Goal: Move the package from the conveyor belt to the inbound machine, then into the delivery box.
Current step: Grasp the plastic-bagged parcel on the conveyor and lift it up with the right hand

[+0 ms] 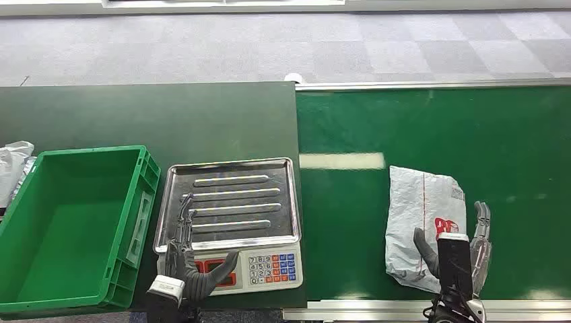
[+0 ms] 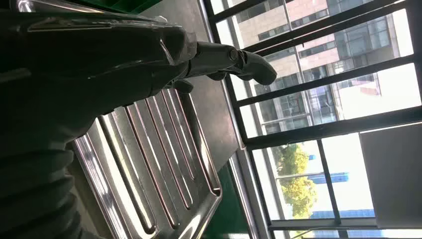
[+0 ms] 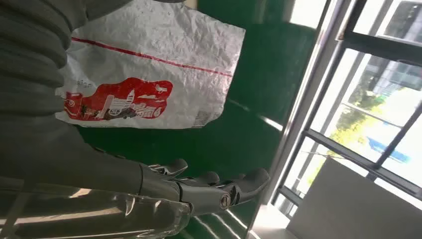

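Observation:
A grey-white package [image 1: 421, 215] with a red print lies flat on the green conveyor belt [image 1: 471, 134]. My right hand [image 1: 464, 252] hovers at the package's near right corner, holding nothing. Its thumb reaches over the bag and its fingers [image 1: 482, 219] stretch along the right edge. In the right wrist view the package [image 3: 149, 74] lies beside my straight fingers [image 3: 214, 191], with a strip of belt between them. My left hand [image 1: 188, 259] is open over the front left of the scale, its fingers extended above the steel tray [image 1: 269, 182]. The left wrist view has that hand [image 2: 149, 50] above the tray [image 2: 164, 164].
The scale's keypad [image 1: 273, 266] faces the near edge. A green crate [image 1: 67, 222] with nothing in it stands left of the scale on the dark table [image 1: 168, 114]. A white bag [image 1: 13, 168] lies beyond the crate's far left corner. The belt's metal rail [image 1: 363, 313] runs along the near edge.

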Controlling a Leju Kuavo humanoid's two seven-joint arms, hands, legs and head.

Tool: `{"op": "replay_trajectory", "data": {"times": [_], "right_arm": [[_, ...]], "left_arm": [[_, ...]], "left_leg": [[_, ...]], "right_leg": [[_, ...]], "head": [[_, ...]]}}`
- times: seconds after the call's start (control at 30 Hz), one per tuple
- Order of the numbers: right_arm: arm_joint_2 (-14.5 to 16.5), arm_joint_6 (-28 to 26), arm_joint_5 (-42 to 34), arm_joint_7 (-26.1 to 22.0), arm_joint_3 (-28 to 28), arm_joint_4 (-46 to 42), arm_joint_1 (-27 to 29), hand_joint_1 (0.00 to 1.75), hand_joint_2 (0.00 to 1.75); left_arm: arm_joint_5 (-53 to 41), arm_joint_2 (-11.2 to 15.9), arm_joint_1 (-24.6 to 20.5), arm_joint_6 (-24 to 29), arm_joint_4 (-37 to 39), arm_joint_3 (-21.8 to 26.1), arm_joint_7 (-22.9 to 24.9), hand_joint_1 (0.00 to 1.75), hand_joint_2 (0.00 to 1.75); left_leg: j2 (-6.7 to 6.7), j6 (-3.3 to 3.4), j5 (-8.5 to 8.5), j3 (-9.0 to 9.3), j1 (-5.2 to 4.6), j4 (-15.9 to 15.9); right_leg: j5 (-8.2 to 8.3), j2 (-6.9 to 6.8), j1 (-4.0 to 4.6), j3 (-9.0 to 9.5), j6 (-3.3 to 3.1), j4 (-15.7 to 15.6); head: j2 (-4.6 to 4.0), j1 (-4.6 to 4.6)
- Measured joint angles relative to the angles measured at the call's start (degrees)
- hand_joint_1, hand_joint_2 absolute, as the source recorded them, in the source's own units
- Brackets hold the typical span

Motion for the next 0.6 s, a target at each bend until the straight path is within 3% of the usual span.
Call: {"op": "replay_trajectory", "data": {"times": [0.17,0.33,0.4,0.47,0.53,0.6], "right_arm": [[-1.0,0.8,0.6,2.4,-0.7,3.2,-1.7,0.0,1.75],[-2.1,6.6,5.4,10.1,-1.0,8.8,-4.2,0.0,1.75],[-2.7,10.9,8.0,12.5,-0.8,12.8,-5.6,0.2,1.75],[-3.0,13.6,9.6,13.5,-0.4,16.6,-6.6,1.07,1.75],[-3.1,14.4,10.8,14.0,0.1,20.2,-7.4,1.75,1.75],[-3.2,14.6,11.7,14.8,0.4,23.1,-8.2,1.75,1.75]], "left_arm": [[0.0,0.0,0.1,0.0,-0.2,0.0,0.2,0.0,1.75],[0.1,0.0,0.0,0.1,-0.2,-0.3,0.9,0.0,1.75],[0.1,0.0,-0.1,0.1,-0.2,-0.6,1.5,0.0,1.75],[0.2,0.0,-0.1,0.0,-0.2,-0.8,2.0,0.0,1.75],[0.2,0.0,-0.2,0.0,-0.2,-1.0,2.5,0.0,1.75],[0.4,0.0,-0.2,0.0,-0.1,-1.0,3.3,0.0,1.75]], "left_leg": [[-0.01,0.0,0.0,0.0,0.0,0.0],[0.0,0.0,0.0,0.0,0.02,0.0],[-0.01,0.0,0.0,0.0,0.02,0.0],[-0.01,0.0,0.0,0.0,0.02,0.0],[-0.02,0.0,0.0,0.0,0.02,0.0],[-0.01,0.0,0.0,0.02,0.02,0.0]], "right_leg": [[0.0,0.0,0.0,-0.02,0.0,0.0],[0.0,0.01,0.03,-0.02,0.0,0.0],[0.0,0.0,0.03,-0.02,0.0,0.0],[0.0,0.0,0.03,-0.01,0.0,0.0],[0.0,0.0,0.02,-0.01,0.0,0.0],[0.0,0.01,0.02,-0.01,0.0,0.0]], "head": [[0.0,-0.01],[0.0,-0.02],[0.0,-0.01],[0.0,0.0],[0.0,-0.02],[0.0,-0.01]]}}
